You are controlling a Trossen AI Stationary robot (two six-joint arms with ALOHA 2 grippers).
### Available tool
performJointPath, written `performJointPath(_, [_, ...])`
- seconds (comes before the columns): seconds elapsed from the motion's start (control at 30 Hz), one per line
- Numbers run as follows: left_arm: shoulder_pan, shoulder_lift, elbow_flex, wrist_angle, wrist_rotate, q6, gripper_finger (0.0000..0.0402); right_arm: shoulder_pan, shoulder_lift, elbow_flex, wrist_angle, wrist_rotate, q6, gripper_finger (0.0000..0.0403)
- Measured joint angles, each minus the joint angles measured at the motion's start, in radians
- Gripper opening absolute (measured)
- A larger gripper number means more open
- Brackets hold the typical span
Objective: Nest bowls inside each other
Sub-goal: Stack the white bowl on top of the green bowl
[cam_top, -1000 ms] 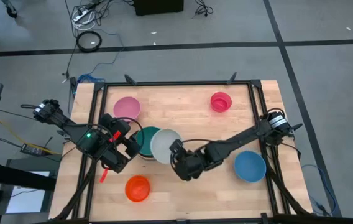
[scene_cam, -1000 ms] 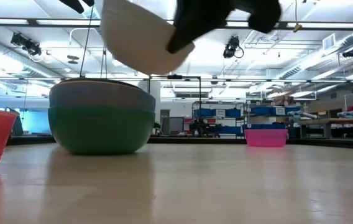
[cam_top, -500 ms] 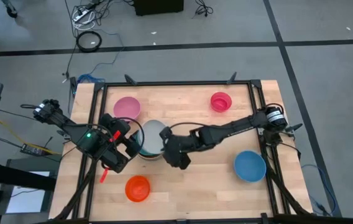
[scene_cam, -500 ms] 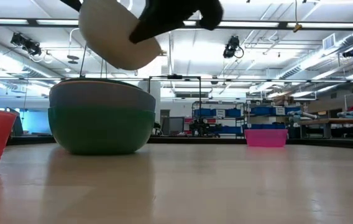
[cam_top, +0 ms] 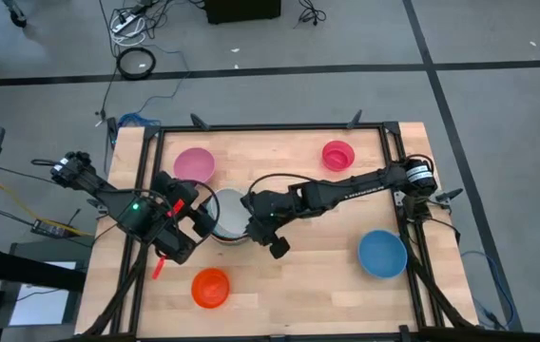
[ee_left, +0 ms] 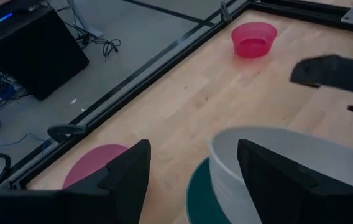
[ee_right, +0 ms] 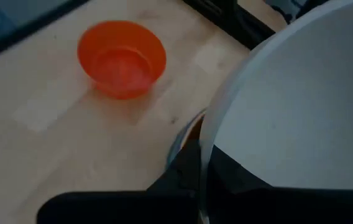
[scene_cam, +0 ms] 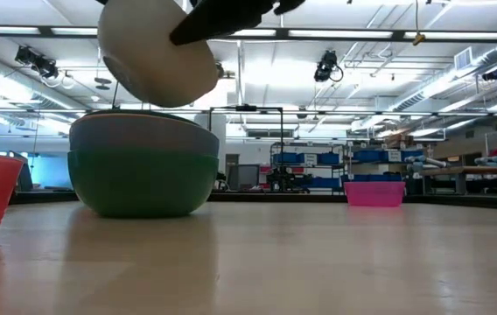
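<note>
A white bowl (cam_top: 229, 214) hangs in the air with my right gripper (cam_top: 251, 219) shut on its rim. It is right above a stack of bowls (scene_cam: 143, 171), teal at the bottom with a grey-green one in it, which stands on the table. The low view shows the white bowl (scene_cam: 157, 54) tilted and clear of the stack. My left gripper (cam_top: 201, 220) stands open at the stack's left side. In its wrist view the white bowl (ee_left: 288, 162) and the teal rim (ee_left: 196, 194) lie ahead of its fingers. My right gripper holds the white bowl by its rim (ee_right: 205, 140), on the side toward the table's right. One finger (ee_right: 238, 171) is inside the bowl and one (ee_right: 186, 169) outside. The fingers come slanting down from the right. The bowl is lifted clear, tilted, above the stack.
Single bowls stand on the wood: pink (cam_top: 194, 164) at the far left, magenta (cam_top: 337, 155) at the far right, blue (cam_top: 382, 254) at the near right, orange (cam_top: 210, 287) at the near left. A black frame (cam_top: 270, 126) runs round the table.
My right gripper has carried the white bowl toward the table's left, from beside the stack to right above it, and has turned at the wrist on the way. The bowl stays lifted and tilted. The stack has not moved.
</note>
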Motion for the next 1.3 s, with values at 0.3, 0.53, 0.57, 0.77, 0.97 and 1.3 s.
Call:
performJointPath(0.3, [0.000,0.000,0.000,0.001,-0.027,0.000,0.0250,-0.002,0.000,0.000,0.013,-0.036,0.117,0.0000])
performJointPath(0.53, [0.000,0.000,0.000,0.002,-0.027,0.000,0.0250,-0.003,0.000,0.000,0.044,-0.035,0.140,0.0002])
performJointPath(0.57, [0.000,0.000,0.000,0.002,-0.027,0.000,0.0250,-0.003,0.000,0.000,0.045,-0.036,0.149,0.0003])
performJointPath(0.77, [0.000,0.000,0.000,0.003,-0.027,0.000,0.0250,-0.007,0.000,0.000,0.042,-0.025,0.177,0.0017])
performJointPath(0.97, [0.000,0.000,0.000,0.003,-0.027,0.000,0.0250,-0.022,0.000,0.000,0.041,-0.023,0.198,0.0037])
performJointPath(1.3, [0.000,0.000,0.000,0.003,-0.029,0.000,0.0250,-0.032,0.000,0.000,0.042,-0.023,0.215,0.0060])
